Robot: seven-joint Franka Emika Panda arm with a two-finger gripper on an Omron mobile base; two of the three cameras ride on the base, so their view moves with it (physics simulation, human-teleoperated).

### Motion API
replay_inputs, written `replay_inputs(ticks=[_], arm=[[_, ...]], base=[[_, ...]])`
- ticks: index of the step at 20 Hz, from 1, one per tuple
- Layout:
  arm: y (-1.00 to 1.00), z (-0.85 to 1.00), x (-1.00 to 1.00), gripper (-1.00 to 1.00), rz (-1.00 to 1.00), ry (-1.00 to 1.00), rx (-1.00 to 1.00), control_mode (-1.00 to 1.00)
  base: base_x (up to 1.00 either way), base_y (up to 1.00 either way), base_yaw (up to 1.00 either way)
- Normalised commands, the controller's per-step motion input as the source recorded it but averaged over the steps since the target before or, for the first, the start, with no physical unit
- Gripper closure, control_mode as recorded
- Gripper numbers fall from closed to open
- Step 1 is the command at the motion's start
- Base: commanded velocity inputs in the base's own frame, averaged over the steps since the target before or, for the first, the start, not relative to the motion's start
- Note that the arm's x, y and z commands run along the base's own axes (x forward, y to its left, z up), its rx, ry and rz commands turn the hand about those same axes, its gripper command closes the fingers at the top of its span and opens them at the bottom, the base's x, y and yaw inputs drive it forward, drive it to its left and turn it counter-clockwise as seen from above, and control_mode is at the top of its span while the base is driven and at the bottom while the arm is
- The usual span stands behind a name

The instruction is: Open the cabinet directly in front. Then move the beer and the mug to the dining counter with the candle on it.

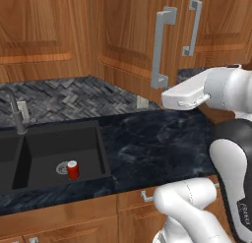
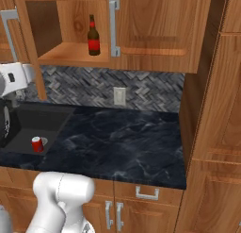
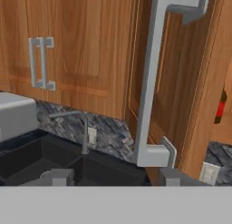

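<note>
Now the cabinet (image 2: 141,29) door stands swung open, gripper (image 3: 113,175) slack beside its handle (image 3: 149,82); next, I'd say, reach in for the beer (image 2: 93,37).

Hand (image 3: 108,177) raised, fingers apart

Dark beer (image 2: 93,37), apparently red-labelled; reddish-brown cabinet (image 2: 155,24)

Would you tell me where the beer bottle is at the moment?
In the right base view, the beer stands upright on the open cabinet's shelf, upper left, beside a long silver door handle.
</note>
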Motion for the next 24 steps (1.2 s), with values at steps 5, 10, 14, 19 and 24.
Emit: replay_inputs(ticks=[5,10,14,19,24], arm=[[-0.41,0.24,-0.85,-1.00,-0.01,-0.10,0.02,-1.00],[-0.44,0.13,-0.08,-1.00,0.00,0.00,0.13,-1.00],[-0.35,0.00,0.10,-1.00,0.00,0.00,0.10,-1.00],[-0.32,0.00,0.09,-1.00,0.00,0.00,0.23,-1.00],[-0.17,0.00,0.21,-1.00,0.00,0.05,0.27,-1.00]], base=[[0.00,0.00,0.00],[0.00,0.00,0.00],[0.00,0.00,0.00],[0.00,0.00,0.00],[0.00,0.00,0.00]])
